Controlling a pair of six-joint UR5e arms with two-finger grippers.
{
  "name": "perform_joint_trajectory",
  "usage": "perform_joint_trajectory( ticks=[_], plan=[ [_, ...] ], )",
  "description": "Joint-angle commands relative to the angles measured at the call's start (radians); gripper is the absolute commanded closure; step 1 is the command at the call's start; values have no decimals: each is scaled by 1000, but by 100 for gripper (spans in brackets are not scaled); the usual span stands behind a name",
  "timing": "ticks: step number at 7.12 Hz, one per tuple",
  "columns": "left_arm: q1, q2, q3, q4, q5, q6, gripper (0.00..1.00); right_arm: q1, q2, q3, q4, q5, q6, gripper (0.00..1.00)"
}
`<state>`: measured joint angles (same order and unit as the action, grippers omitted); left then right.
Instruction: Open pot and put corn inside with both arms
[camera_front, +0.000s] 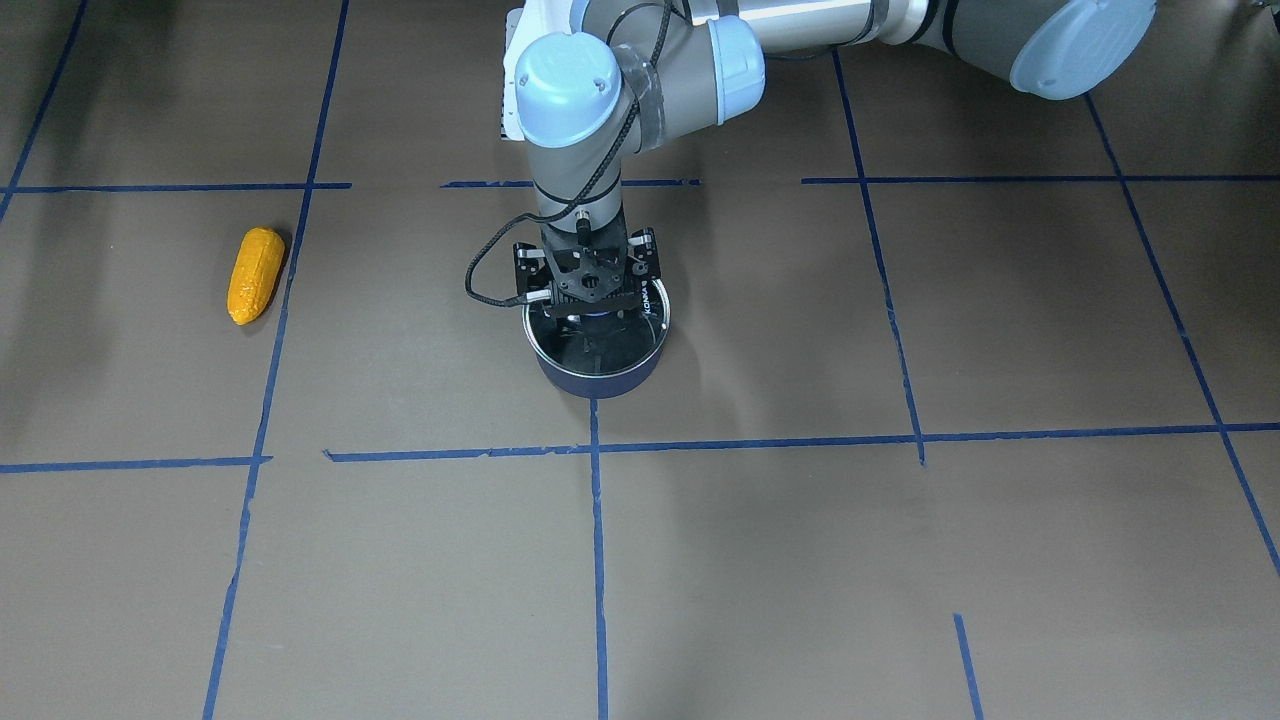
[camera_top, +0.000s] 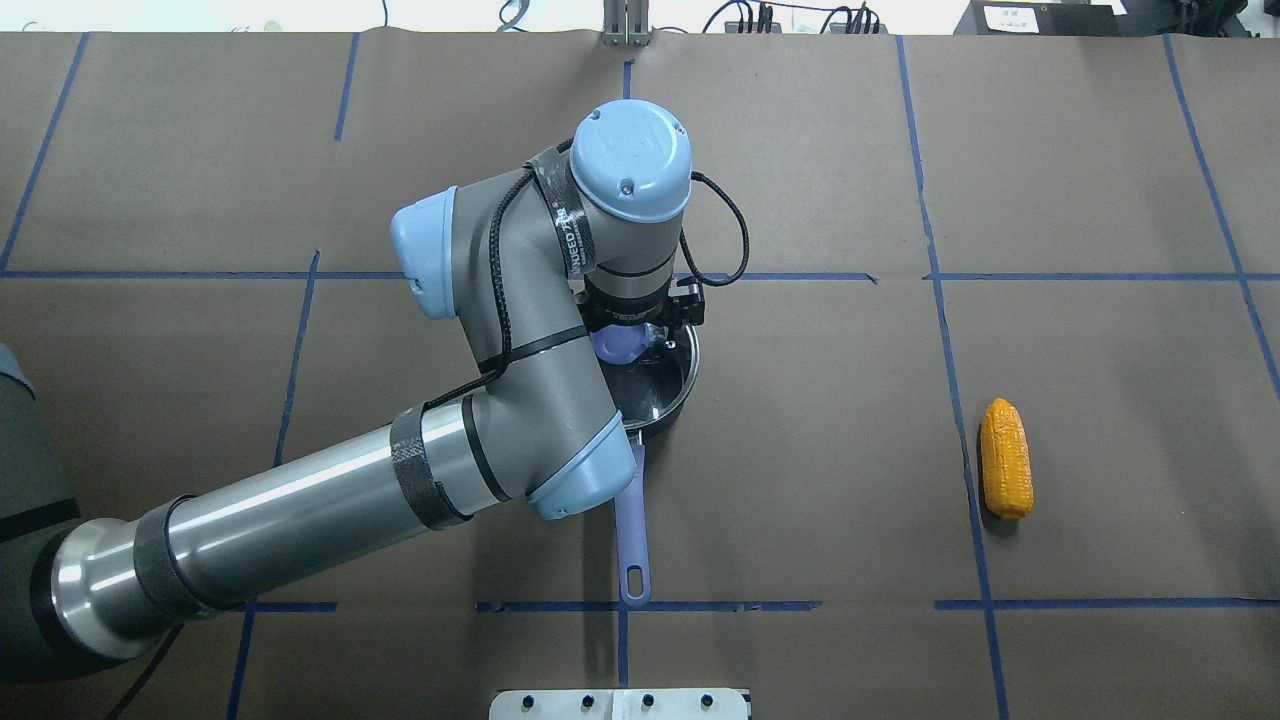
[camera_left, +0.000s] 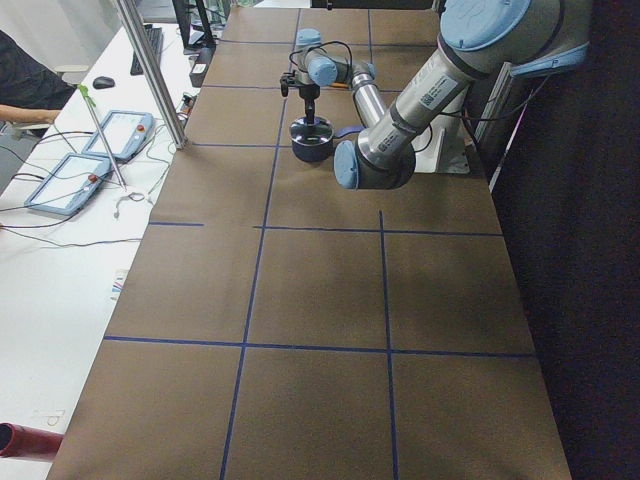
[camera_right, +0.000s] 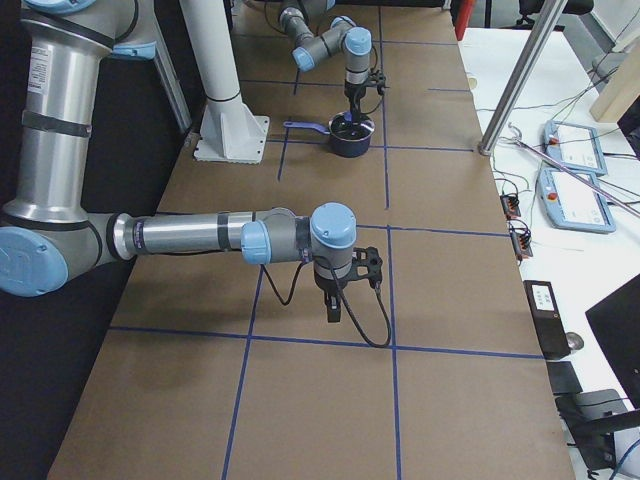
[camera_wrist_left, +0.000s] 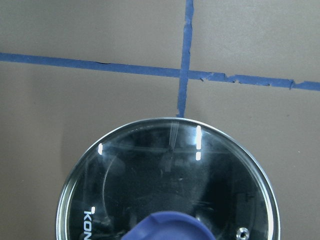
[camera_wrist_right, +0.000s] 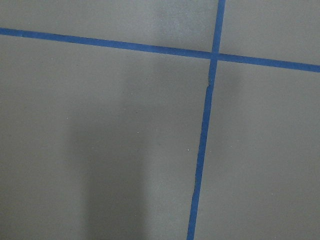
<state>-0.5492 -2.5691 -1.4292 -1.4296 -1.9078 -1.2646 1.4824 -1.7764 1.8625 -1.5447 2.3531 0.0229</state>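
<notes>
Corn (camera_front: 255, 275) lies on the table (camera_front: 800, 560) on my right arm's side, just beside a blue tape line (camera_front: 283, 330) and well apart from the pot (camera_front: 597, 378). The pot stands near the middle with its glass lid (camera_wrist_left: 170, 185) on and its handle (camera_top: 630, 530) pointing back toward the base. My left gripper (camera_front: 592, 312) is down over the lid's knob (camera_top: 620, 345) — I cannot tell whether its fingers have closed on it — and the right gripper (camera_right: 334, 310) hangs low over the table far from both, its fingers' state equally unclear.
</notes>
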Motion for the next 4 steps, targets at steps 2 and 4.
perform_joint_trajectory(
  ticks=[2, 4],
  plan=[
    [-1, 1, -2, -12, 3, 4, 84, -5, 0, 0, 0, 0, 0, 0],
    [-14, 12, -57, 0, 4, 5, 99, -13, 0, 0, 0, -2, 0, 0]
  ],
)
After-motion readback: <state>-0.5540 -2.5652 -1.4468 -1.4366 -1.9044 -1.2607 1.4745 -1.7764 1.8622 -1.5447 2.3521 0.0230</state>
